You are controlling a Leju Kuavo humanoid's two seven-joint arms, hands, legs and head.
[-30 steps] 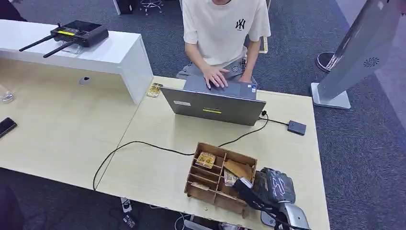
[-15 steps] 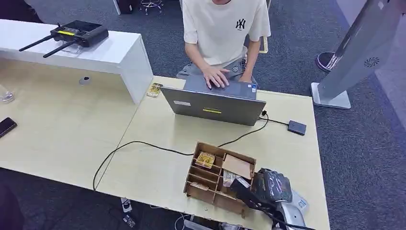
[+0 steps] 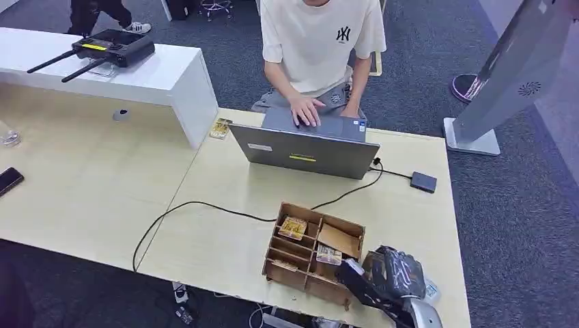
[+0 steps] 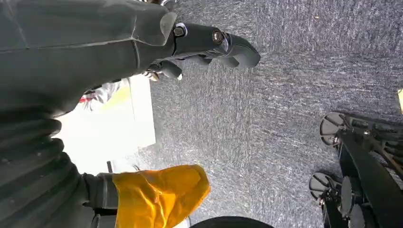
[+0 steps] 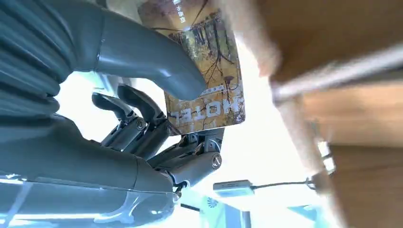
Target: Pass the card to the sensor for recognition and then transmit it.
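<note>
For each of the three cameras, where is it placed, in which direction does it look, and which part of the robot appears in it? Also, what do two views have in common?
Head view: high on the body, looking forward and down at the table, wooden organizer and laptop; the right hand enters from below.
Left wrist view: behind the left hand, looking down at grey carpet.
Right wrist view: behind the right hand, close on the hotel card it pinches beside the organizer.
Shared: head and right wrist views both show the right hand and the organizer.
</note>
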